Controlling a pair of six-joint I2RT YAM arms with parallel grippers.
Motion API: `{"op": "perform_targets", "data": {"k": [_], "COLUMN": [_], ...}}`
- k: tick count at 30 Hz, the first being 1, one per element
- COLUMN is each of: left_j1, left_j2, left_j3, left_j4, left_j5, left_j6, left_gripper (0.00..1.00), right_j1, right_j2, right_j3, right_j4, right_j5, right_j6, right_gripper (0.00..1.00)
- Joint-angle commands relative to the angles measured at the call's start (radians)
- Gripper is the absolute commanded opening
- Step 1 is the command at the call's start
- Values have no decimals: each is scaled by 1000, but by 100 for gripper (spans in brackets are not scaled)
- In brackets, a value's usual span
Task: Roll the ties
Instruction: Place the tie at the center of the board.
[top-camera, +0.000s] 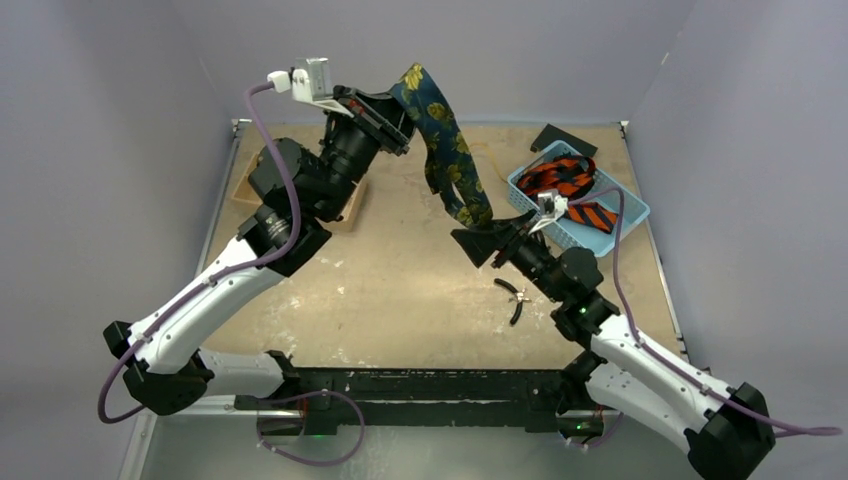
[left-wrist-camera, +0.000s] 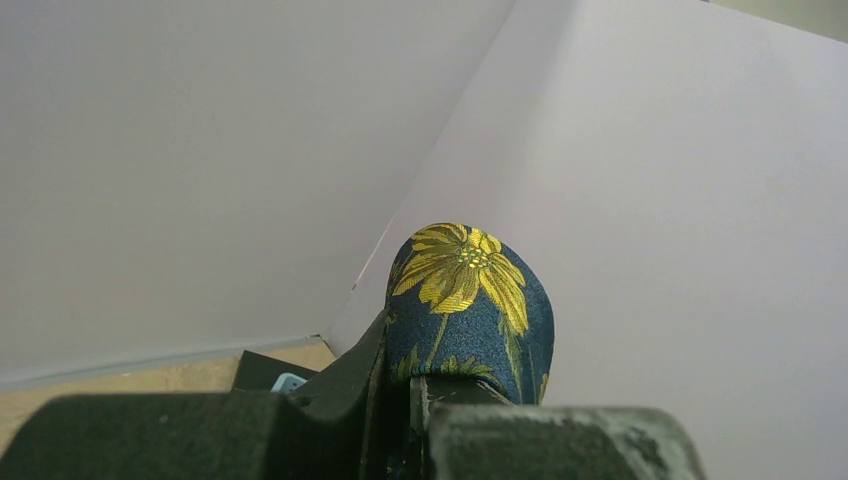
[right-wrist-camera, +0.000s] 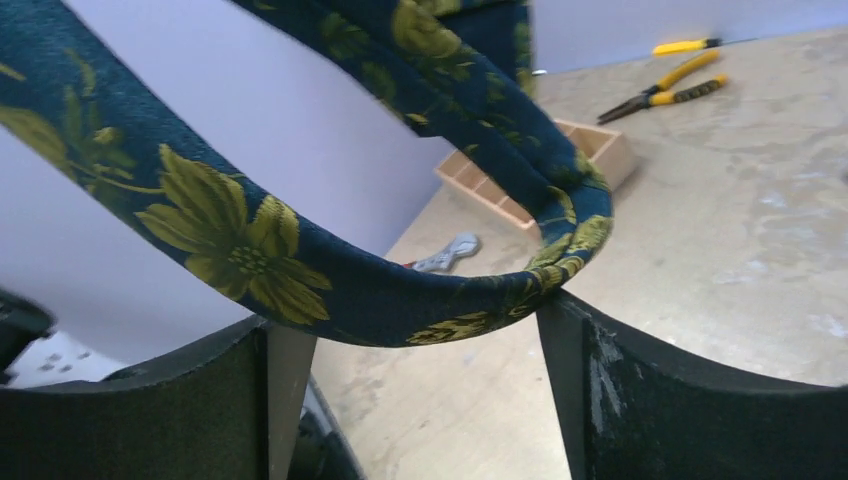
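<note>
Navy floral tie (top-camera: 441, 142) hangs limp, probably slippery: left jaws clamped on its raised fold, right jaws apart around the low loop; best gripped flat near 1 end.

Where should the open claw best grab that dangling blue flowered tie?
Probably at the bottom bend of the blue flowered tie, from below: the left gripper clamps its top, so it hangs doubled, and that bend sags between the open fingers of the right gripper.
</note>
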Motion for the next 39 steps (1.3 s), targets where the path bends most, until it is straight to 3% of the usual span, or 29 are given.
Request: {"op": "perform_targets", "data": {"k": [1, 8, 12, 15, 19, 22, 29, 33, 36, 39], "left_j1": [-6, -6, -5, -5, -4, -5, -5, -4, -4, -9], "left_j2": [-39, -83, -148, -203, -277, -321, -312, -214, -118, -76], "left_j3": [-20, -66, -172, -271, -433, -586, -844, -951, -996, -1038], "left_j4": [38, -5, -4, -4, -2, 28, 147, 333, 530, 686], "left_j5": [4, -12, -60, -96, -159, -194, -189, -80, 46, 117], "left_j6": [-16, -6, -11, -24, -81, -148, -333, -432, -483, -527], "left_gripper": [0, 0, 0, 0, 0, 0, 0, 0, 0, 0], "right_j1": [4, 4, 2, 3, 3, 4, 40, 209, 244, 217], "right_j2": [82, 65, 26, 18, 51, 140, 478, 783, 1030, 1129], "right_j3": [61, 104, 197, 315, 515, 744, 1233, 1590, 1887, 1952], "right_j4": [-35, -88, -125, -199, -266, -332, -489, -754, -1002, -1084], "right_j5": [122, 339, 367, 353, 293, 157, -195, -113, -57, 15], "right_j6": [-28, -14, -97, -176, -306, -342, -325, -426, -396, -349], "right_gripper": [74, 35, 21, 0, 0, 0, 0, 0, 0, 0]}}
